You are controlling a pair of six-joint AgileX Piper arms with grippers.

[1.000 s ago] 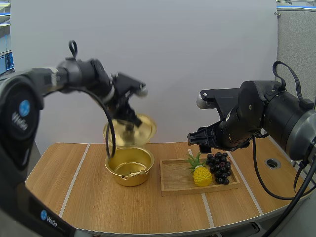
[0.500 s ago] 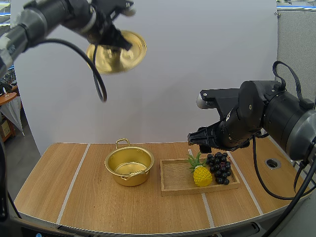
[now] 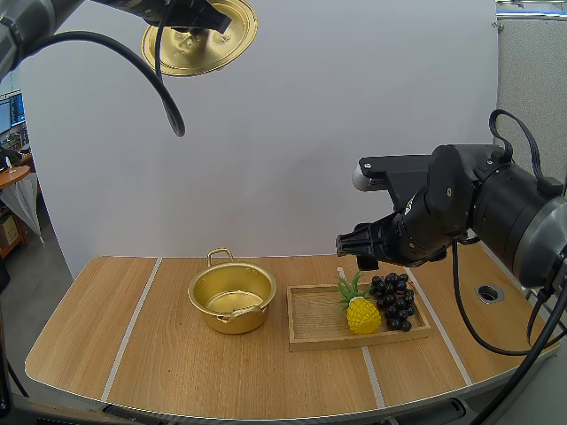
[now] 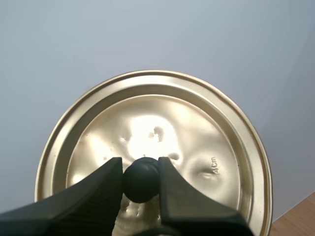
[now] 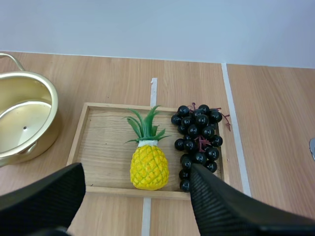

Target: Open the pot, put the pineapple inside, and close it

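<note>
The right gripper (image 5: 137, 168) hangs over the wooden tray (image 5: 106, 147) with its fingers spread wide. The pineapple (image 5: 149, 166) lies well below them, not touched. It is small and yellow with green leaves, and it lies beside the black grapes (image 5: 199, 135). The gold pot (image 3: 232, 297) sits open beside the tray. High up, the left gripper (image 4: 141, 164) pinches the black knob (image 4: 141, 181) of the gold lid (image 4: 197, 128).
</note>
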